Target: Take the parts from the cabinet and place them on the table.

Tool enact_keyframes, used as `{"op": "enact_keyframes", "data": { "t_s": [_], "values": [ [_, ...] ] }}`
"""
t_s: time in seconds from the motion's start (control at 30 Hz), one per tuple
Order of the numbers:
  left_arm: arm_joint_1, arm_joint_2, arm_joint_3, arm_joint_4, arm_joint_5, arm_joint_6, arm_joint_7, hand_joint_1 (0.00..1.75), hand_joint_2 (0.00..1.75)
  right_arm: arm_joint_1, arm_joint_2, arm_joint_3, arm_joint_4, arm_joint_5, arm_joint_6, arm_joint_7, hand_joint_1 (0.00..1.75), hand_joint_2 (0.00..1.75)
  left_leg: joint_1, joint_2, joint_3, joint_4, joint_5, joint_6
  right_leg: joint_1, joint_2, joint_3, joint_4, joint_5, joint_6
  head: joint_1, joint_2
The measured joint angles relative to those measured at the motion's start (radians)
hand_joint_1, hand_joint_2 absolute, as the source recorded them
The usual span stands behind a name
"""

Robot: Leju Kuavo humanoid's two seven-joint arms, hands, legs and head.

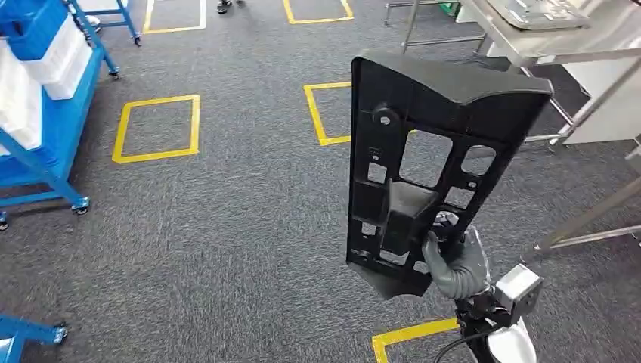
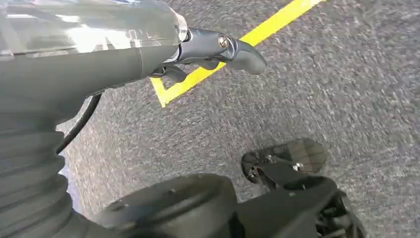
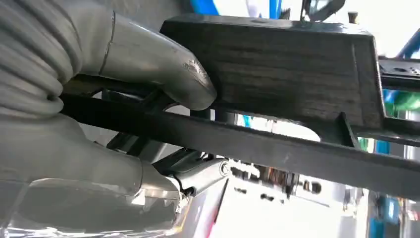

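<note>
A large black plastic part (image 1: 431,151) with several cut-outs stands upright in front of me, above the grey carpet. My right hand (image 1: 453,261) grips it at its lower edge, fingers wrapped round a rib. Up close, the grey thumb (image 3: 163,64) presses on a thick bar of the part (image 3: 297,74). My left hand (image 2: 99,54) hangs over the carpet with nothing in it, its dark fingers (image 2: 242,52) stretched out loosely. A metal table (image 1: 529,45) stands at the far right, and a blue wheeled rack (image 1: 45,113) with white bins at the far left.
Yellow tape squares (image 1: 157,127) mark the carpet ahead, and another corner of tape (image 1: 412,333) lies near my right arm. The table's slanted metal legs (image 1: 589,219) reach into the right side. A second blue frame (image 1: 26,329) sits low on the left.
</note>
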Motion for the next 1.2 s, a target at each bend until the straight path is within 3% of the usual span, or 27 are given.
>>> {"op": "enact_keyframes", "data": {
  "t_s": [0.03, 0.13, 0.17, 0.2, 0.23, 0.3, 0.33, 0.37, 0.4, 0.47, 0.5, 0.53, 0.6, 0.67, 0.7, 0.73, 0.77, 0.83, 0.87, 0.9, 0.93, 0.97, 1.0, 1.03, 1.07, 1.17, 1.2],
  "values": [
    [-0.001, -0.001, 0.000, 0.000, 0.004, 0.000, 0.000, 0.00, 1.75, 0.006, -0.003, -0.008, -0.010, 0.004, -0.002, 0.000, 1.75, 1.75, -0.010, 0.006, 0.003, 0.002, -0.005, -0.008, 0.010, -0.029, 0.007, -0.017, -0.012, -0.010, 0.000, 0.000],
    [-0.003, -0.005, 0.000, 0.000, 0.008, 0.000, -0.001, 0.00, 1.75, 0.052, -0.013, -0.039, -0.048, 0.005, -0.005, -0.001, 1.75, 1.75, -0.006, 0.028, 0.013, -0.003, -0.010, -0.020, 0.014, 0.004, 0.003, -0.016, -0.015, -0.022, 0.000, 0.000],
    [-0.005, -0.009, 0.000, 0.000, 0.008, 0.000, -0.001, 0.00, 1.75, 0.065, -0.017, -0.050, -0.060, 0.004, -0.003, -0.001, 1.75, 1.75, -0.010, 0.039, 0.018, -0.004, -0.015, -0.027, 0.009, 0.014, 0.007, -0.025, -0.011, -0.028, 0.000, 0.000],
    [-0.007, -0.010, 0.001, 0.000, 0.010, 0.001, 0.000, 0.00, 1.75, 0.075, -0.018, -0.056, -0.069, 0.004, -0.002, -0.002, 1.75, 1.75, -0.002, 0.005, 0.016, 0.011, -0.030, -0.033, 0.002, 0.025, 0.014, -0.030, -0.007, -0.035, 0.000, 0.000],
    [-0.005, -0.013, 0.002, 0.000, 0.013, 0.001, 0.000, 0.00, 1.75, 0.072, -0.018, -0.059, -0.075, 0.004, 0.005, -0.001, 1.75, 1.75, -0.001, -0.031, -0.003, 0.057, -0.061, -0.034, 0.001, 0.037, 0.014, -0.031, -0.007, -0.041, 0.000, 0.000],
    [-0.003, -0.016, 0.005, 0.000, 0.018, 0.001, 0.001, 0.00, 1.75, 0.070, -0.018, -0.061, -0.079, 0.004, 0.010, 0.000, 1.75, 1.75, 0.001, -0.064, -0.083, 0.225, -0.142, -0.036, 0.003, 0.062, 0.013, -0.031, -0.006, -0.047, 0.000, 0.000],
    [-0.003, -0.018, 0.008, 0.000, 0.025, 0.001, 0.000, 0.00, 1.75, 0.071, -0.018, -0.061, -0.080, 0.005, 0.010, 0.000, 1.75, 1.75, 0.001, -0.070, -0.120, 0.300, -0.167, -0.037, 0.005, 0.076, 0.013, -0.030, -0.006, -0.048, 0.000, 0.000],
    [-0.006, -0.020, 0.009, 0.000, 0.024, 0.001, 0.002, 0.00, 1.75, 0.071, -0.018, -0.061, -0.080, 0.005, 0.011, 0.002, 1.75, 1.75, 0.001, -0.071, -0.142, 0.336, -0.163, -0.036, 0.006, 0.091, 0.015, -0.030, -0.006, -0.048, 0.000, 0.000],
    [-0.008, -0.021, 0.010, 0.000, 0.024, 0.000, 0.006, 0.00, 1.75, 0.071, -0.018, -0.062, -0.080, 0.008, 0.009, 0.005, 1.75, 1.75, 0.001, -0.072, -0.136, 0.315, -0.136, -0.034, 0.007, 0.104, 0.017, -0.029, -0.007, -0.047, 0.000, 0.000],
    [-0.007, -0.021, 0.011, 0.000, 0.016, -0.002, 0.018, 0.00, 1.75, 0.072, -0.018, -0.062, -0.084, 0.024, 0.003, 0.017, 1.75, 1.75, 0.001, -0.084, -0.067, 0.152, -0.035, -0.025, 0.006, 0.136, 0.023, -0.028, -0.009, -0.045, 0.000, 0.000],
    [-0.006, -0.021, 0.011, 0.000, 0.013, -0.003, 0.022, 0.00, 1.75, 0.075, -0.018, -0.064, -0.090, 0.030, 0.000, 0.019, 1.75, 1.75, 0.002, -0.121, -0.028, 0.057, 0.011, -0.022, 0.005, 0.148, 0.024, -0.026, -0.010, -0.042, 0.000, 0.000],
    [-0.004, -0.021, 0.011, 0.000, 0.008, -0.005, 0.026, 0.00, 1.75, 0.076, -0.018, -0.065, -0.097, 0.036, -0.004, 0.020, 1.75, 1.75, 0.004, -0.163, -0.014, 0.023, 0.000, -0.020, 0.010, 0.157, 0.021, -0.023, -0.011, -0.037, 0.000, 0.000],
    [-0.005, -0.025, 0.011, 0.000, 0.006, -0.005, 0.029, 0.00, 1.75, 0.083, -0.018, -0.071, -0.110, 0.041, -0.010, 0.022, 1.75, 1.75, 0.004, -0.149, -0.013, 0.013, 0.001, -0.018, 0.003, 0.177, 0.012, -0.022, -0.008, -0.024, 0.000, 0.000],
    [-0.005, -0.026, 0.011, 0.000, 0.006, -0.005, 0.031, 0.00, 1.75, 0.098, -0.019, -0.075, -0.124, 0.041, -0.010, 0.023, 1.75, 1.75, 0.001, -0.129, -0.009, 0.006, 0.007, -0.005, 0.002, 0.200, 0.007, -0.027, -0.002, -0.007, 0.000, 0.000],
    [-0.006, -0.031, 0.011, 0.000, 0.005, -0.005, 0.031, 0.00, 1.75, 0.103, -0.020, -0.079, -0.127, 0.042, -0.010, 0.023, 1.75, 1.75, 0.007, -0.113, -0.006, -0.005, 0.015, 0.005, -0.001, 0.174, 0.006, -0.016, -0.010, -0.007, 0.000, 0.000],
    [-0.007, -0.032, 0.011, 0.000, 0.005, -0.005, 0.031, 0.00, 1.75, 0.103, -0.021, -0.082, -0.131, 0.042, -0.010, 0.023, 1.75, 1.75, 0.006, -0.103, -0.005, -0.009, 0.016, 0.011, 0.005, 0.116, -0.011, 0.015, -0.036, -0.004, 0.000, 0.000],
    [-0.006, -0.032, 0.011, 0.000, 0.004, -0.005, 0.031, 0.00, 1.75, 0.100, -0.023, -0.083, -0.132, 0.043, -0.011, 0.024, 1.75, 1.75, 0.004, -0.091, -0.006, -0.009, 0.017, 0.012, 0.006, 0.084, -0.042, 0.078, -0.075, 0.001, 0.000, 0.000],
    [0.000, -0.033, 0.011, 0.000, -0.006, -0.009, 0.042, 0.00, 1.75, 0.107, -0.023, -0.085, -0.134, 0.052, -0.018, 0.025, 1.75, 1.75, 0.000, -0.061, -0.007, -0.009, 0.014, 0.016, -0.001, 0.063, -0.122, 0.244, -0.146, 0.010, 0.000, 0.000],
    [0.002, -0.033, 0.011, 0.000, -0.008, -0.010, 0.048, 0.00, 1.75, 0.115, -0.023, -0.087, -0.139, 0.058, -0.024, 0.028, 1.75, 1.75, -0.001, -0.049, -0.007, -0.008, 0.012, 0.015, -0.003, 0.061, -0.142, 0.283, -0.150, 0.012, 0.000, 0.000],
    [0.002, -0.033, 0.011, 0.000, -0.011, -0.011, 0.054, 0.00, 1.75, 0.125, -0.023, -0.088, -0.144, 0.060, -0.029, 0.032, 1.75, 1.75, -0.001, -0.036, -0.006, -0.008, 0.010, 0.014, -0.003, 0.059, -0.137, 0.274, -0.134, 0.014, 0.000, 0.000],
    [0.001, -0.033, 0.011, 0.000, -0.010, -0.015, 0.055, 0.00, 1.75, 0.134, -0.023, -0.091, -0.150, 0.061, -0.030, 0.035, 1.75, 1.75, -0.001, -0.025, -0.004, -0.006, 0.008, 0.012, -0.003, 0.054, -0.110, 0.222, -0.100, 0.014, 0.000, 0.000],
    [0.001, -0.033, 0.011, 0.000, -0.008, -0.016, 0.056, 0.00, 1.75, 0.143, -0.023, -0.096, -0.157, 0.061, -0.030, 0.037, 1.75, 1.75, -0.001, -0.015, -0.002, -0.005, 0.004, 0.010, -0.004, 0.046, -0.063, 0.134, -0.057, 0.014, 0.000, 0.000],
    [0.001, -0.033, 0.011, 0.000, -0.008, -0.016, 0.061, 0.00, 1.75, 0.148, -0.023, -0.100, -0.162, 0.061, -0.030, 0.037, 1.75, 1.75, -0.001, -0.005, 0.002, -0.004, 0.000, 0.006, -0.002, 0.016, -0.007, 0.035, -0.018, 0.012, 0.000, 0.000],
    [0.002, -0.033, 0.011, 0.000, -0.008, -0.016, 0.064, 0.00, 1.75, 0.147, -0.023, -0.106, -0.164, 0.061, -0.032, 0.035, 1.75, 1.75, -0.007, 0.005, 0.006, -0.003, -0.005, 0.000, 0.006, -0.036, 0.021, -0.024, -0.026, 0.003, 0.000, 0.000],
    [0.002, -0.033, 0.011, 0.000, -0.006, -0.014, 0.068, 0.00, 1.75, 0.146, -0.023, -0.110, -0.165, 0.064, -0.041, 0.034, 1.75, 1.75, -0.012, 0.011, 0.007, -0.001, -0.009, -0.007, 0.009, -0.024, 0.022, -0.026, -0.018, -0.007, 0.000, 0.000],
    [-0.001, -0.033, 0.012, 0.000, 0.001, -0.005, 0.064, 0.00, 1.75, 0.146, -0.016, -0.137, -0.165, 0.147, -0.126, 0.016, 1.75, 1.75, -0.009, 0.040, 0.020, -0.005, -0.015, -0.020, 0.013, 0.009, 0.016, -0.023, -0.022, -0.019, 0.000, 0.000],
    [-0.003, -0.033, 0.012, 0.000, 0.004, -0.005, 0.059, 0.00, 1.75, 0.145, -0.011, -0.146, -0.165, 0.184, -0.164, 0.015, 1.75, 1.75, -0.010, 0.041, 0.019, -0.001, -0.024, -0.028, 0.000, 0.023, 0.025, -0.032, -0.016, -0.028, 0.000, 0.000]
  ]
}}
